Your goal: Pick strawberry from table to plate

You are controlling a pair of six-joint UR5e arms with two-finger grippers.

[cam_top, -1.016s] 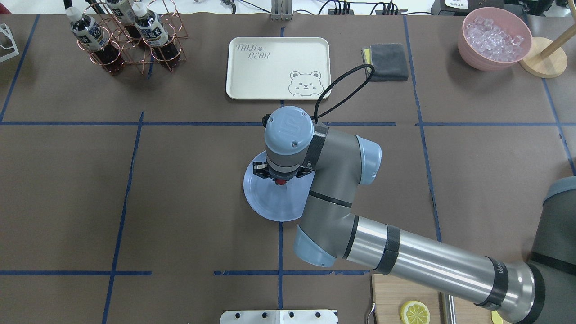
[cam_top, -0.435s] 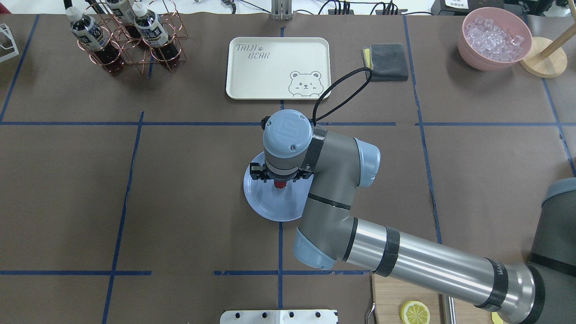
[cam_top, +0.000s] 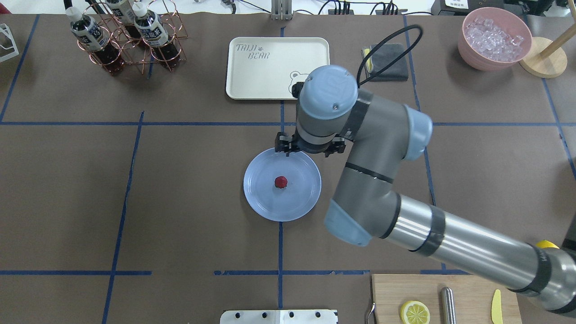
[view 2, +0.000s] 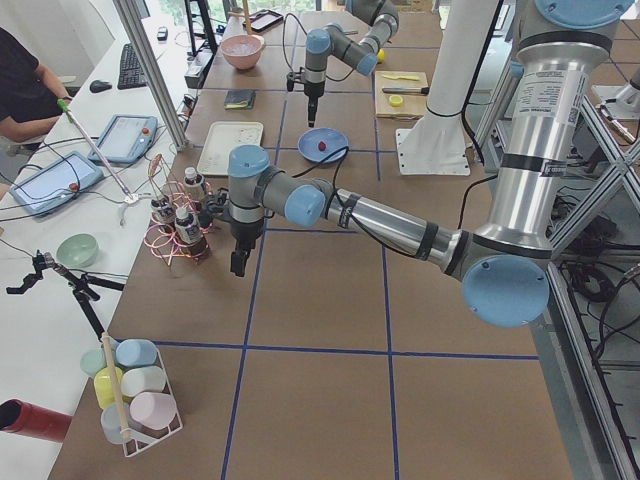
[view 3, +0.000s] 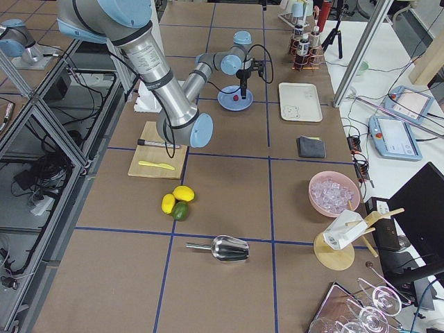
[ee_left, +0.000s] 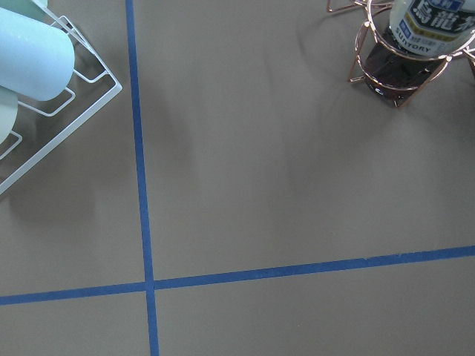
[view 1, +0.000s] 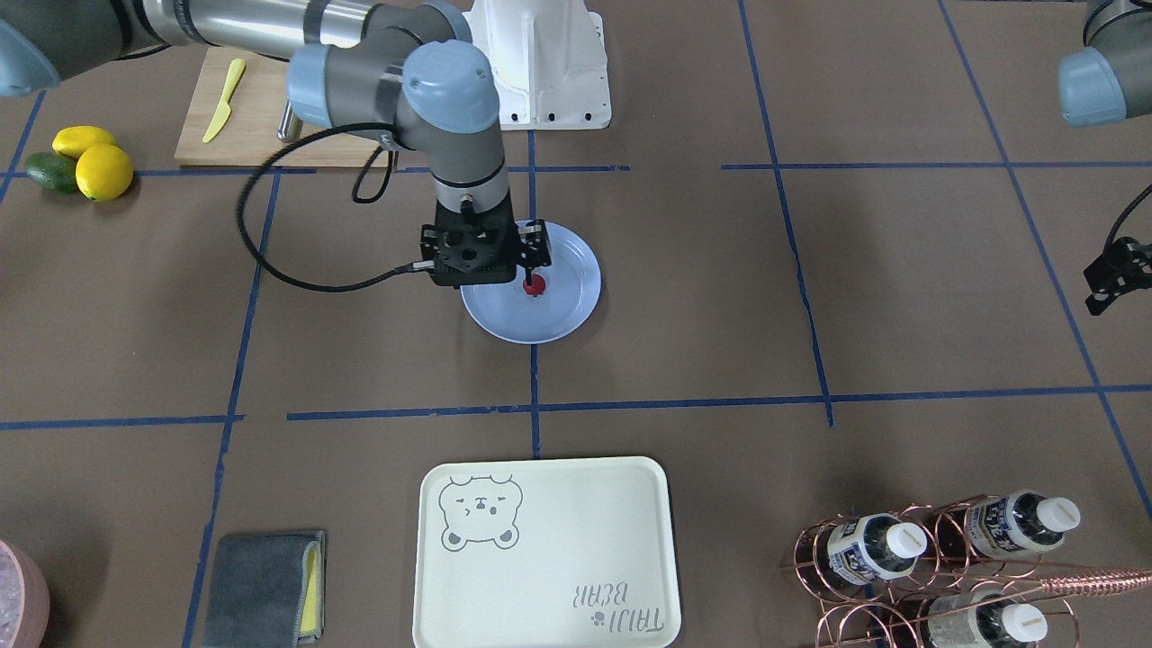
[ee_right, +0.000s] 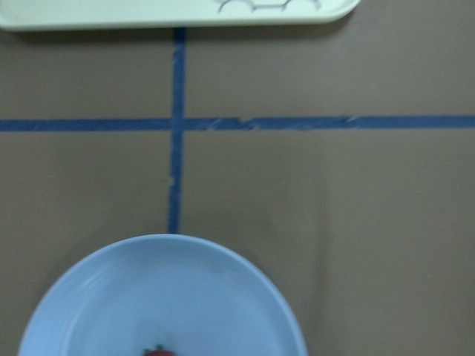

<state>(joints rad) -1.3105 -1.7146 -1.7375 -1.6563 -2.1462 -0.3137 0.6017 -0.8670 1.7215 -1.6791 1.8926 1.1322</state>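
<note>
The strawberry (cam_top: 281, 182) is a small red berry lying alone in the middle of the light blue plate (cam_top: 252, 198), which rests on the brown table (cam_top: 180, 202). My right gripper (cam_top: 309, 148) hangs open above the plate's far rim, clear of the berry, with nothing between its fingers. Its wrist view shows no fingers, but the plate (ee_right: 111, 297), the tray's edge at the top and the top of the strawberry (ee_right: 157, 351) at the bottom edge. From the front, the strawberry (view 1: 535, 286) sits beside the right gripper (view 1: 483, 261). My left gripper (view 1: 1111, 270) hovers far off near the bottle rack; it is open.
A cream bear tray (cam_top: 261, 67) lies just beyond the plate. A copper rack of bottles (cam_top: 126, 36) stands far left, with a grey cloth (cam_top: 387, 60) and a pink bowl of ice (cam_top: 495, 38) far right. A cutting board (cam_top: 405, 288) with a lemon slice sits near right.
My right gripper was low over the plate with the strawberry between its fingers. It has since let go, risen and moved back toward the tray, leaving the berry on the plate.
</note>
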